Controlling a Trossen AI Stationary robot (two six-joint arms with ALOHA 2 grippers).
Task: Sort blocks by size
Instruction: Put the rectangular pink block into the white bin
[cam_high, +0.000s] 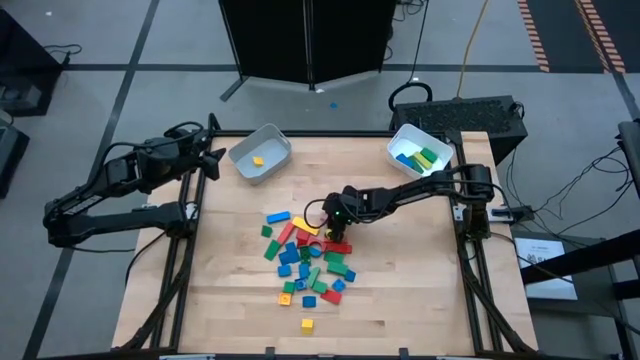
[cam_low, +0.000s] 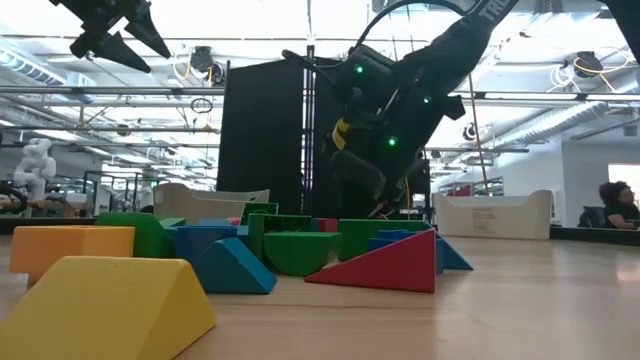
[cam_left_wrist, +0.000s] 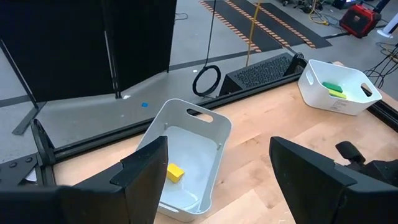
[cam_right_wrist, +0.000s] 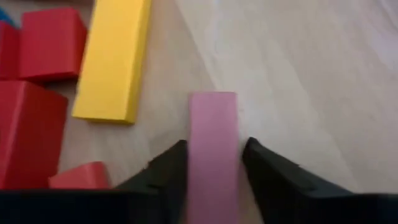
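My right jaws straddle a pink bar at the top of the block heap.

On the pale wooden table (cam_high: 400, 300), two white plastic bins: one at eleven o'clock (cam_high: 276, 143) with a small yellow cube (cam_left_wrist: 175, 172), one at one o'clock (cam_high: 404, 141) with green and blue pieces. The red, blue, green and yellow toy blocks (cam_high: 305, 265) lie heaped at centre. My right gripper (cam_right_wrist: 214, 163) is down at the heap's twelve o'clock edge, fingers on each side of a pale pink wooden bar (cam_right_wrist: 213, 140), closing on it, beside a long yellow bar (cam_right_wrist: 114, 59). My left gripper (cam_left_wrist: 214, 171) hovers wide open beside the eleven o'clock bin.
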